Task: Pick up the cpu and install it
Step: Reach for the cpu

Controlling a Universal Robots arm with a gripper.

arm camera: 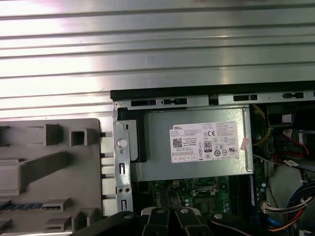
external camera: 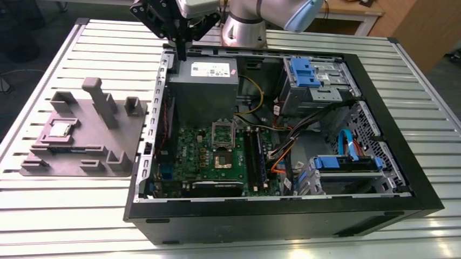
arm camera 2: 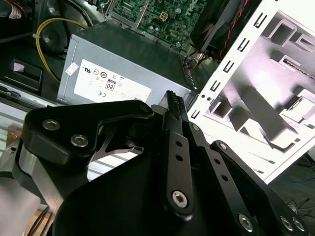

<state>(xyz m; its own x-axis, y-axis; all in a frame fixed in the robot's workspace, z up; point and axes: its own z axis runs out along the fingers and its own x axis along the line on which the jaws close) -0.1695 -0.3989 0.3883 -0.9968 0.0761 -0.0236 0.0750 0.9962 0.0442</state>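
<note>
Silver-grey and shiny, the cpu (external camera: 61, 129) lies flat in a recess of the grey plastic tray (external camera: 90, 148). The tray stands on the ribbed metal worktop (external camera: 72, 216), just beside the open computer case (external camera: 288, 218), on the exterior view's left of it. The gripper (external camera: 180, 53) hangs above the far corner of the case, over the edge of the grey power supply (external camera: 205, 91), and it is well apart from the cpu. In the second wrist view its black fingers (arm camera 2: 177, 147) are pressed together up to the tips, with nothing held between them. Inside the case, the dark square socket (external camera: 222, 158) sits near the middle of the green motherboard (external camera: 191, 148).
</note>
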